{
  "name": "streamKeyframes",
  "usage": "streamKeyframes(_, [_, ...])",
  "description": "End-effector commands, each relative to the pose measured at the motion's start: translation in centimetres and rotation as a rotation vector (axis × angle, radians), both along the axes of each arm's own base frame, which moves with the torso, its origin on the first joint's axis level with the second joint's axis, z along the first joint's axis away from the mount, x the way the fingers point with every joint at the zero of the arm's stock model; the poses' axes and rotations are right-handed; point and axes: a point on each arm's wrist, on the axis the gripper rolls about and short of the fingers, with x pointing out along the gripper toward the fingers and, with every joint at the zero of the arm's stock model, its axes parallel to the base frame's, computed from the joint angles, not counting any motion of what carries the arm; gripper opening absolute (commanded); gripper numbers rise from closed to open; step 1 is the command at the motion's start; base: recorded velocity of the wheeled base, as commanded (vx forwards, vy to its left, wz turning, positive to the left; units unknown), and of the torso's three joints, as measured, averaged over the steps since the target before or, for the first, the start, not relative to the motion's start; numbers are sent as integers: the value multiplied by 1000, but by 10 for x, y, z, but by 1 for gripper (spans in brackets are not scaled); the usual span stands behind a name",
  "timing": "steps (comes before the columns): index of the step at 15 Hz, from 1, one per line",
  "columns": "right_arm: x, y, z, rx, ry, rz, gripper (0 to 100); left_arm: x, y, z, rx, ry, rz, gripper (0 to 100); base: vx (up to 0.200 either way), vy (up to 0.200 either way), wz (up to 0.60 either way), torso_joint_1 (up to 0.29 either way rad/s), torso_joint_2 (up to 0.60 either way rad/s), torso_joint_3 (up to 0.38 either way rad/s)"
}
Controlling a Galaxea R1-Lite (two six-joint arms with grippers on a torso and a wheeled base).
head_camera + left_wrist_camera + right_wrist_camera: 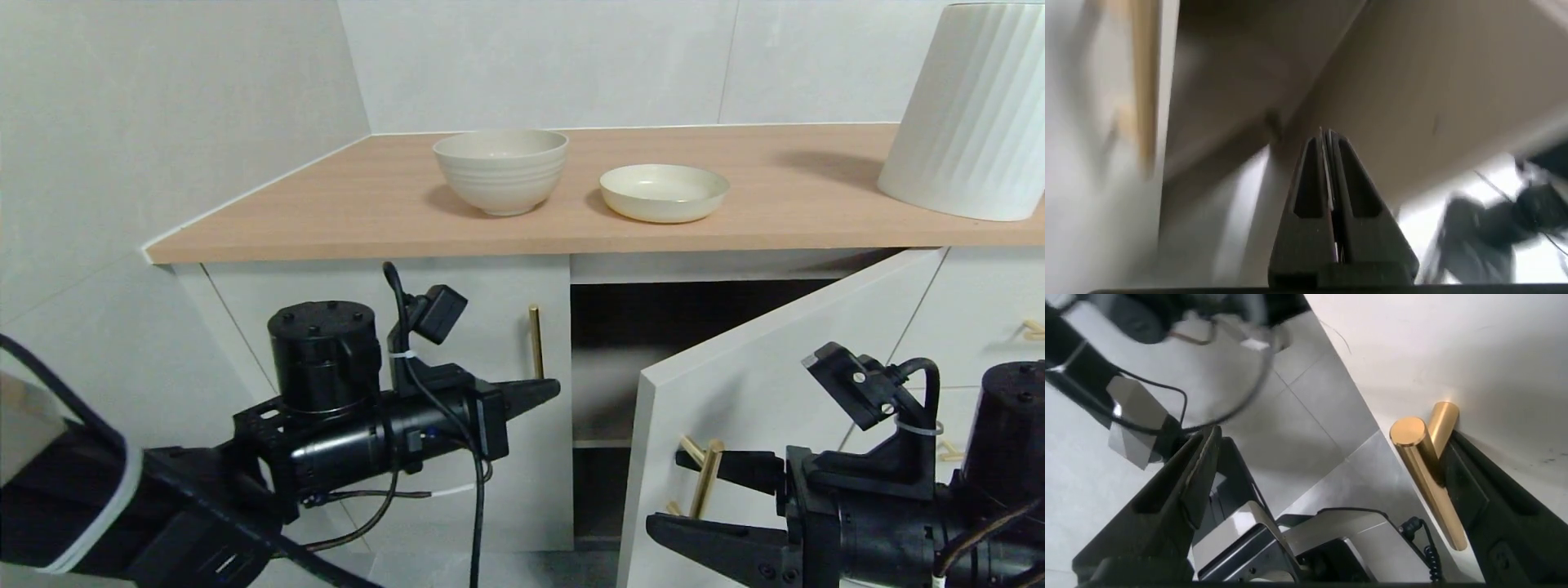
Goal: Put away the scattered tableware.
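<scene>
Head cam sits above and behind the left gripper (555, 389) and right gripper (676, 495), facing fwd & slightly down at the counter (735, 220) and the cabinet front (490, 327) below it; mid range. L wrist cam looks out along its own fingers (1310, 188) at pale panels, v. close, blurred. R wrist cam looks out between its own fingers, v. close on the door (1470, 359) and handle (1429, 474), tiles (1315, 433) behind. Overlap I get: head + R wrist both carry that handle and door. Head + L wrist: can't tell which part.
</scene>
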Motion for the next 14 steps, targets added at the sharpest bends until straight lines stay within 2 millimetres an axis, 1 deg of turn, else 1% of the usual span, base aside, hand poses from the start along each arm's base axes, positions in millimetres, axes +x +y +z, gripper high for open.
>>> streamKeyframes(1, [0,-1,0,-1,1,-3,100,10,-24,-23,6,12,-37,0,0,0,0,0,0,0])
streamKeyframes(2, [0,-1,0,-6,-1,-18,100,8,-33,-28,-17,4,-53,0,0,0,0,0,0,0])
streamKeyframes(4, [3,0,-2,-18,-2,-69,100,6,-40,-25,-64,-30,-74,0,0,0,0,0,0,0])
streamKeyframes(7, [1,-5,0,-39,6,-92,100,-2,-61,-39,-43,-1,-132,0,0,0,0,0,0,0])
streamKeyframes(8, [2,-6,-1,-44,8,-101,100,-3,-63,-41,-40,3,-140,0,0,0,0,0,0,0])
streamKeyframes(9, [4,-12,0,-54,14,-129,100,-4,-67,-45,-36,8,-146,0,0,0,0,0,0,0])
streamKeyframes(12, [10,-30,7,-97,-32,-212,100,2,-73,-41,-52,-14,-148,0,0,0,0,0,0,0])
streamKeyframes(14, [11,-39,16,-160,-78,-334,100,8,-78,-40,-60,-28,-148,0,0,0,0,0,0,0])
